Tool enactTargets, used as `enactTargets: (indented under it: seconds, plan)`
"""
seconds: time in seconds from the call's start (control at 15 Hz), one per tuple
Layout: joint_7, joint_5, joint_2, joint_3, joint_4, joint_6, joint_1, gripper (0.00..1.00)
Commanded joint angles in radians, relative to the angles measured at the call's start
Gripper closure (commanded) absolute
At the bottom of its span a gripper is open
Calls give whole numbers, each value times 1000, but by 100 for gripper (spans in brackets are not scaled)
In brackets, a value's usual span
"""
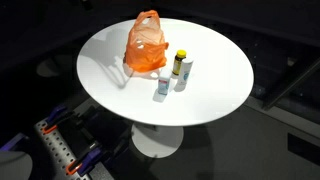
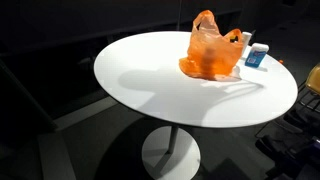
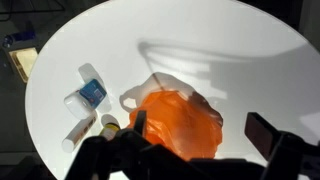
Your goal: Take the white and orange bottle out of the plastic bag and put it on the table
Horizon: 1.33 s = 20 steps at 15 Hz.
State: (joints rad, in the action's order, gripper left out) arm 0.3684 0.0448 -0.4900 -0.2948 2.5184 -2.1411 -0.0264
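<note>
An orange plastic bag [image 1: 146,45] stands on the white round table [image 1: 215,85], its handles standing up at the top; it shows in both exterior views [image 2: 212,50]. In the wrist view the bag [image 3: 180,125] lies right below my gripper [image 3: 200,126]. The two dark fingers are spread wide apart, one on each side of the bag, and hold nothing. No white and orange bottle shows; what is inside the bag is hidden. The gripper is not seen in the exterior views.
Beside the bag stand a dark bottle with a yellow cap [image 1: 181,68] and a small white bottle with a blue label [image 1: 163,86], which also shows in the wrist view [image 3: 90,93]. The table edge [image 3: 30,110] is close behind them.
</note>
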Motion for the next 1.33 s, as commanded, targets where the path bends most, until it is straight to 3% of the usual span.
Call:
enactTargets:
  seconds: [0.0, 0.6, 1.27]
  plan:
    - [9, 12, 3, 20, -2, 3, -22, 0]
    - [28, 60, 36, 25, -46, -38, 10, 0]
    - [185, 287, 233, 52, -115, -264, 142, 0]
